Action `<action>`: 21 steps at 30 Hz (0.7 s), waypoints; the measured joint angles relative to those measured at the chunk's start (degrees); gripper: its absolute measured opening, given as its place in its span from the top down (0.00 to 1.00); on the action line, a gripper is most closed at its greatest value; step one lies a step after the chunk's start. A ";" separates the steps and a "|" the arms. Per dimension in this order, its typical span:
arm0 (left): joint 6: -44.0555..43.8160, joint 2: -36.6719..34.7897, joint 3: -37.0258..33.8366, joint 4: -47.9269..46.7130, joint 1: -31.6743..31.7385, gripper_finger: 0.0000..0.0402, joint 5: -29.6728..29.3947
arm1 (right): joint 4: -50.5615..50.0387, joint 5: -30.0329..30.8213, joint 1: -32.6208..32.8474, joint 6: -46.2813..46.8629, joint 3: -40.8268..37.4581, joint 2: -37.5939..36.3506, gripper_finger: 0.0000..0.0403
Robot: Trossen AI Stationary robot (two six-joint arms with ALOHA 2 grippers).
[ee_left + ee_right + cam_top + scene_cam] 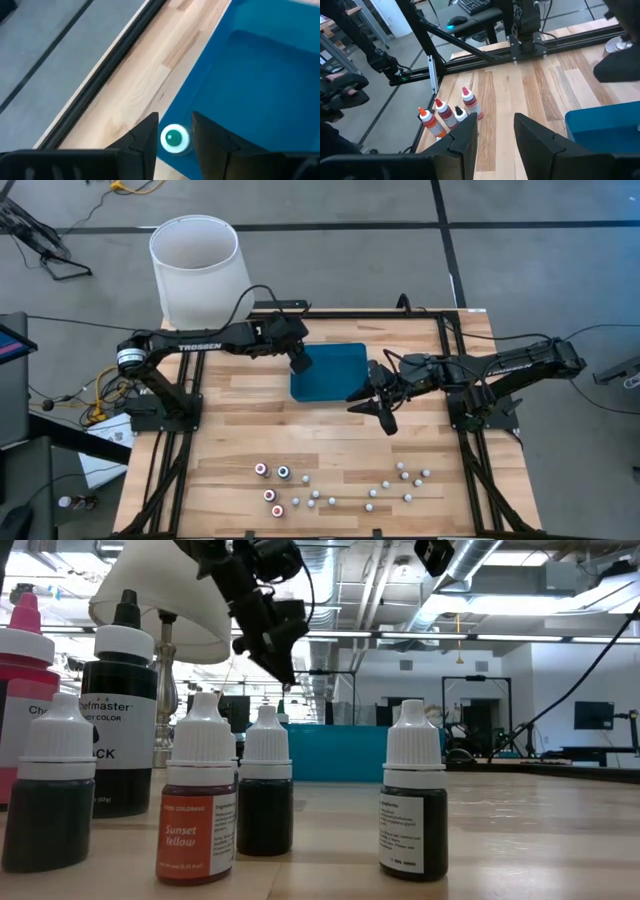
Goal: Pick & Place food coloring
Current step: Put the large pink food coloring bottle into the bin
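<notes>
As the left gripper (174,131) hung over the teal tray's (345,358) left edge, its parted fingers flanked a green-capped food coloring bottle (174,138); lifting straight up seemed the wisest release.

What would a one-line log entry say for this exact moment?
left gripper: jaws open astride green-topped bottle at teal tray edge | right gripper: open, waiting above table | other bottles: front of table

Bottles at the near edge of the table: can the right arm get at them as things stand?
Probably yes. The right tool hangs open and empty over bare wood beside the teal tray, and nothing stands between it and the bottles. The left tool is over the tray's left edge.
</notes>
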 joint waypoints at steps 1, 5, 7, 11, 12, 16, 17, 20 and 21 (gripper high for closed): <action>0.03 -0.27 0.81 -0.37 -0.05 0.73 0.89 | -0.17 0.00 0.02 0.00 0.00 0.00 0.71; 1.13 -2.83 4.35 -3.30 -0.87 0.73 8.30 | -2.07 0.00 0.51 0.05 0.00 0.00 0.71; 1.79 -5.09 5.63 -5.08 -2.11 0.73 12.78 | -3.63 -0.11 0.79 0.93 -0.02 0.00 0.71; 3.01 -11.37 6.01 -7.28 -6.66 0.73 19.16 | -5.55 -0.04 1.26 1.44 -0.04 0.10 0.71; 3.03 -13.05 6.03 -8.09 -8.18 0.73 20.00 | -5.35 -0.04 1.37 1.44 -0.04 0.29 0.71; 2.36 -18.94 6.03 -12.16 -15.42 0.73 20.68 | -4.45 -0.04 1.40 1.41 -0.04 0.55 0.71; 1.74 -20.27 6.03 -12.94 -17.39 0.73 20.36 | -3.33 -0.04 1.40 1.39 -0.03 1.13 0.71; -0.86 -22.97 6.03 -14.69 -23.45 0.73 18.51 | -1.46 -0.06 1.01 1.14 -0.17 2.39 0.71; -1.74 -23.58 6.03 -15.41 -25.39 0.73 17.41 | 1.04 -0.16 0.79 1.18 0.03 3.29 0.71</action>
